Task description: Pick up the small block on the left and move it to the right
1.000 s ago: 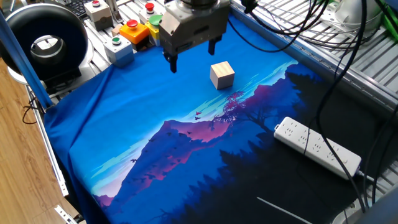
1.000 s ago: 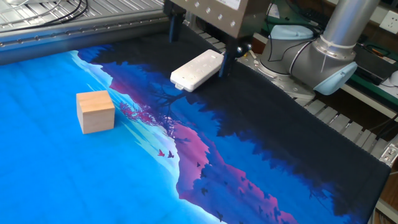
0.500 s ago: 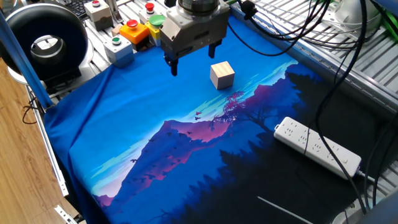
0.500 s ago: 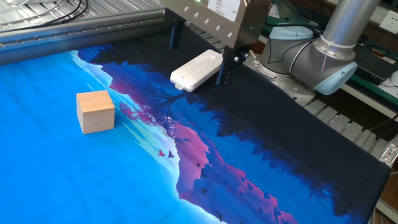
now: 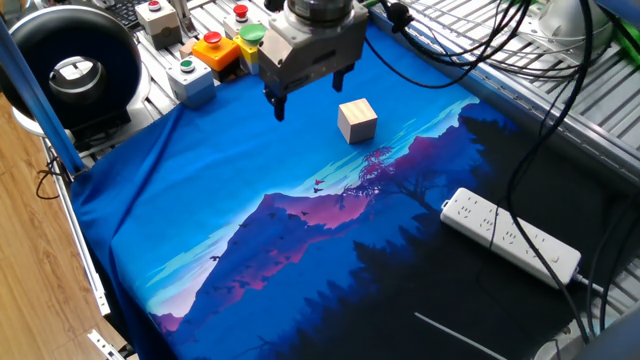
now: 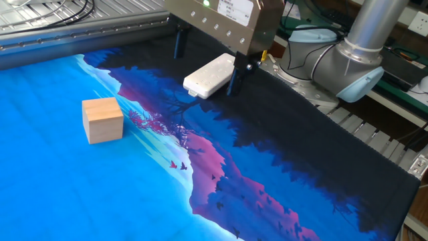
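The small block (image 5: pixel 357 120) is a light-tan wooden cube. It rests on the blue mountain-print cloth (image 5: pixel 250 200), and it also shows in the other fixed view (image 6: pixel 102 120). My gripper (image 5: pixel 310 94) hangs above the cloth just to the block's left and behind it, apart from it. Its two dark fingers are spread wide and hold nothing. In the other fixed view my gripper (image 6: pixel 206 65) is up and to the right of the block, in front of the power strip.
A white power strip (image 5: pixel 510 237) lies on the dark part of the cloth (image 6: pixel 210 75). Grey button boxes (image 5: pixel 192 78) and an orange one (image 5: pixel 215 50) stand behind the gripper. A black round device (image 5: pixel 70 70) sits at far left. The arm's base (image 6: pixel 348 60) is beside the table.
My gripper has shifted slightly lower and a little toward the block's side, still open. The block has not moved.
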`<action>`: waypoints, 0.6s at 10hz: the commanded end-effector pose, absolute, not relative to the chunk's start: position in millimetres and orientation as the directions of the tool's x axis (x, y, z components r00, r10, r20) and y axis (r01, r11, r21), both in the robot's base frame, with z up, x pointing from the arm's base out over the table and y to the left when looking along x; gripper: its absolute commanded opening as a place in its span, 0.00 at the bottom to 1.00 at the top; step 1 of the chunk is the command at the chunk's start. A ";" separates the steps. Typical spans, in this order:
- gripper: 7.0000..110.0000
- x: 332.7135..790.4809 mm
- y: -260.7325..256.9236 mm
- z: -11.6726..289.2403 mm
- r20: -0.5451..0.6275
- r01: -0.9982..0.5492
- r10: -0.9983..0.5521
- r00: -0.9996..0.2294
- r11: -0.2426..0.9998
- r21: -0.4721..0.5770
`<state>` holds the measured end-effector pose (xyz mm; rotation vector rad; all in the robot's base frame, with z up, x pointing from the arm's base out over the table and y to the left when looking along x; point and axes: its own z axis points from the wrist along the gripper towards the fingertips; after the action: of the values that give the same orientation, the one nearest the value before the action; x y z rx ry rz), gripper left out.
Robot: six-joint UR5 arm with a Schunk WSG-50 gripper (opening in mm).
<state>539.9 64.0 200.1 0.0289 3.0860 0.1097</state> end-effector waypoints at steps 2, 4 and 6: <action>0.79 533.4 72.8 203.4 -0.035 -0.087 -0.082 -0.996 0.985 0.151; 0.97 532.1 69.9 202.9 -0.029 -0.094 -0.091 -0.995 0.985 0.144; 0.97 537.7 61.8 200.7 -0.046 -0.110 -0.105 -0.993 0.988 0.110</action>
<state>536.4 63.1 199.9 -0.1338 3.0978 0.1687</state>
